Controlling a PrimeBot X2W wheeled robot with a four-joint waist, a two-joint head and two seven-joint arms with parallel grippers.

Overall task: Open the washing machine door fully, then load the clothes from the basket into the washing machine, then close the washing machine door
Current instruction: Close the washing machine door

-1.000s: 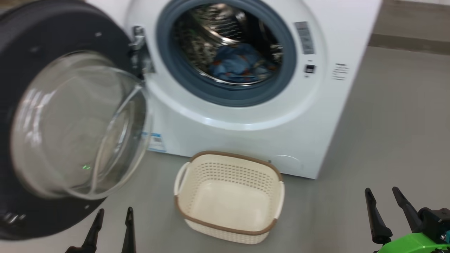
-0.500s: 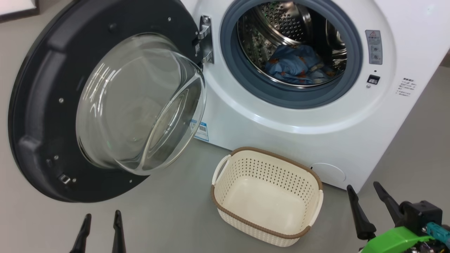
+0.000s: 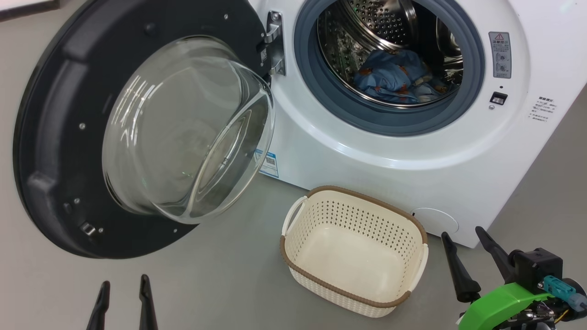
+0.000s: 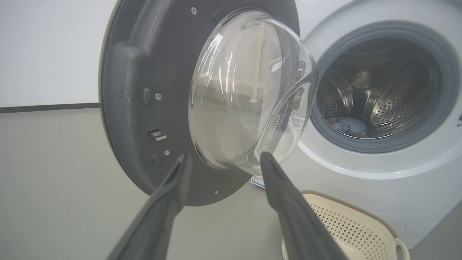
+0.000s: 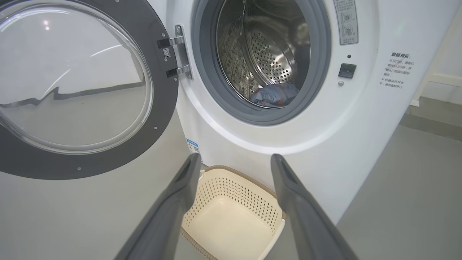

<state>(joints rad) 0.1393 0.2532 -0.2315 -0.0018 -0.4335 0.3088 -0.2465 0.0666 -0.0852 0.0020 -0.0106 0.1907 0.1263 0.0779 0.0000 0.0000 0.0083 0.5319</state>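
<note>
Laundry loaded, door to be shut: the washing machine door [image 3: 59, 137] stands swung wide on its hinge [image 3: 274, 43], left of the washing machine [image 3: 367, 156]. The clothes [image 3: 394, 75] lie low in the steel drum, behind the grey-blue gasket [image 3: 316, 91]. The basket [image 3: 357, 220] sits bare on the floor just before the machine.

Both pairs of fingers are spread wide with nothing held. The left gripper [image 3: 124, 282] hangs below the door's free edge, and the right gripper [image 3: 462, 233] is just right of the basket.

Closing is judged to be the step in hand. It would best be done by the left arm, pressed against the black rim far from the hinge and not against the glass bowl [image 3: 183, 133]. The arc should be followed until the catch [image 3: 87, 228] is driven home in the latch slot [image 3: 498, 97]. The gasket should be checked for stray cloth, and the right arm kept out of the door's sweep.

A grey warning sticker [image 3: 500, 54] bears a red triangle. Beside it, Chinese text [image 5: 397, 70] is printed, and only its heading can be made out as characters. A blue label [image 3: 269, 164] carries a square code, its lettering too small to be read.
</note>
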